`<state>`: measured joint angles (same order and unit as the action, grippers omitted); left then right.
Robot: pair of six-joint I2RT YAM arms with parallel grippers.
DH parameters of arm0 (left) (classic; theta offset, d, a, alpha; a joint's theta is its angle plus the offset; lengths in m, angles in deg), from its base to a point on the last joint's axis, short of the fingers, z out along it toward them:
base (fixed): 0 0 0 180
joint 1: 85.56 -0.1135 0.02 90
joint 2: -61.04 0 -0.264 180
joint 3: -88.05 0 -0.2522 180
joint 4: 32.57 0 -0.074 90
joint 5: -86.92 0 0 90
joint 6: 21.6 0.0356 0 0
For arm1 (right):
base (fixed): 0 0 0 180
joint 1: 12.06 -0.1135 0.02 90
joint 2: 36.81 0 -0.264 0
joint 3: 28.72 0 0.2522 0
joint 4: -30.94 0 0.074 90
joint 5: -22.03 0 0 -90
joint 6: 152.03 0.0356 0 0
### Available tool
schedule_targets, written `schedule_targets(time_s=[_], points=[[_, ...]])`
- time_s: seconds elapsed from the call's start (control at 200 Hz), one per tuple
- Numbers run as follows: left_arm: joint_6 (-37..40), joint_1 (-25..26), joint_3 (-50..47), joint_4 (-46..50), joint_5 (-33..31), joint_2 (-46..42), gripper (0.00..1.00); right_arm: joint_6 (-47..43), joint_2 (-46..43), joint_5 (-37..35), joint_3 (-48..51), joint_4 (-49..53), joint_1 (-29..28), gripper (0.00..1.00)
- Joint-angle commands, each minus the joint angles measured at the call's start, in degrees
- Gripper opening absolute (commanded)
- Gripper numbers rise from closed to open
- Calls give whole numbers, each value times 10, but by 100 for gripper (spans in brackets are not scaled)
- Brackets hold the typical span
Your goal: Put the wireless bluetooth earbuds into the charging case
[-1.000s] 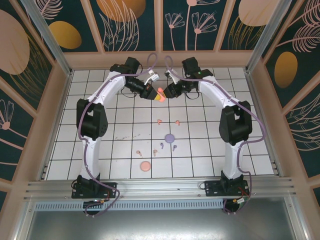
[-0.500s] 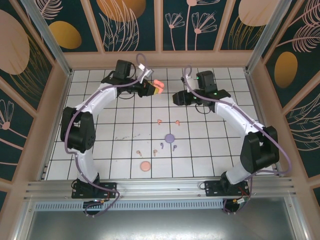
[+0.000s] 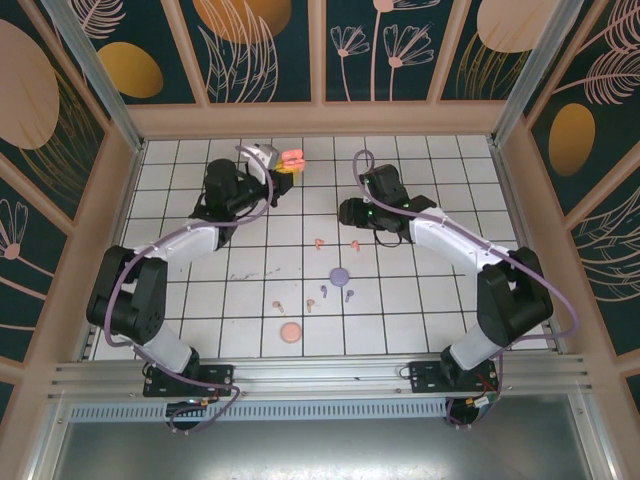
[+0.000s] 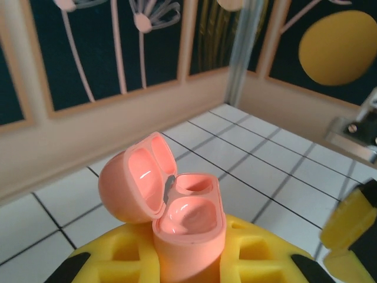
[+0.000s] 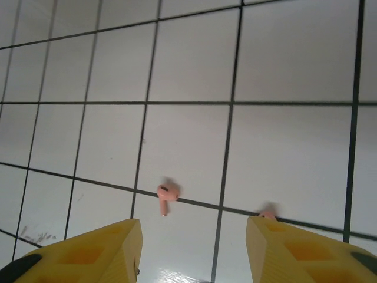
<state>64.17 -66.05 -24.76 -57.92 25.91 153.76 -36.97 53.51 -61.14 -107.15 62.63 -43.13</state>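
Observation:
My left gripper (image 3: 284,163) is shut on a salmon-orange charging case (image 3: 293,158), held above the back of the table. In the left wrist view the case (image 4: 189,227) stands upright between the yellow pads (image 4: 121,256), its lid (image 4: 136,184) swung open and both sockets empty. My right gripper (image 3: 346,213) is open and hangs over two salmon earbuds (image 3: 318,242) (image 3: 354,244). In the right wrist view one earbud (image 5: 166,193) lies ahead between the fingers (image 5: 88,253). The other earbud (image 5: 268,213) peeks from behind the right finger. The right gripper (image 5: 197,253) holds nothing.
A round purple case (image 3: 339,274) lies mid-table with two purple earbuds (image 3: 323,291) (image 3: 349,294) just in front of it. Two pinkish earbuds (image 3: 278,305) (image 3: 309,304) and a round pink case (image 3: 291,332) lie nearer the front. Wooden walls ring the tiled table (image 3: 450,300).
The two grippers have drawn apart. The left one carried the case toward the back left. The right one swung down toward the middle, over the salmon earbuds.

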Motion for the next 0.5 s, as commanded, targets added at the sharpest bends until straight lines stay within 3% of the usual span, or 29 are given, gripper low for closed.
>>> schedule_targets(time_s=[0.0,0.31,0.495], points=[[-16,-2,-21,-161,-83,-13,0,54,22,-30,3,-20,-7,50],[-34,-2,-90,-413,-164,-7,0,66,147,-46,-112,55,-56,49],[-54,-2,-80,-465,-184,-5,0,82,211,-67,-165,97,-78,49]])
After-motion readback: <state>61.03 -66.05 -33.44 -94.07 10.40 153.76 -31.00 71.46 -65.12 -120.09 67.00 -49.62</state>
